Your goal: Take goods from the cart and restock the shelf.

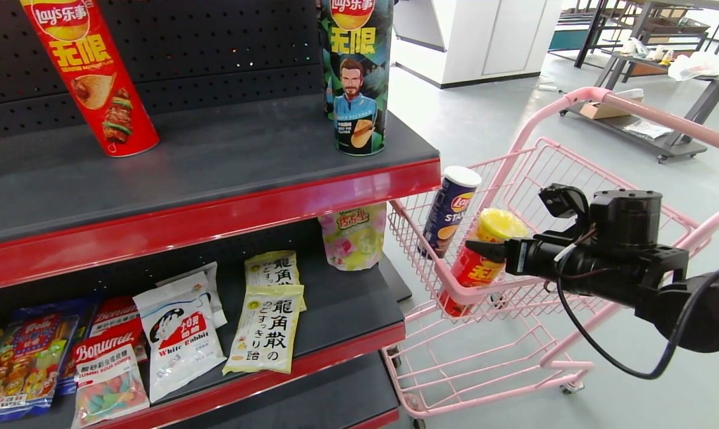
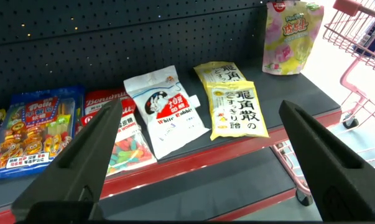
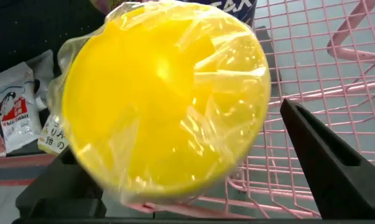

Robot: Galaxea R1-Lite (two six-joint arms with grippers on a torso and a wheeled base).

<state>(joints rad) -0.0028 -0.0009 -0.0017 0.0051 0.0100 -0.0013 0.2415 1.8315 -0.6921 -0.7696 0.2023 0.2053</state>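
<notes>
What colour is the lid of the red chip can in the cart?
Bright yellow lid; the right wrist view shows it best.

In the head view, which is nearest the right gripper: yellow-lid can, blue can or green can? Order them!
1. Yellow-lid can, in the cart, right at the right gripper.
2. Blue can, in the cart, just beyond.
3. Green can, up on the top shelf.
</notes>
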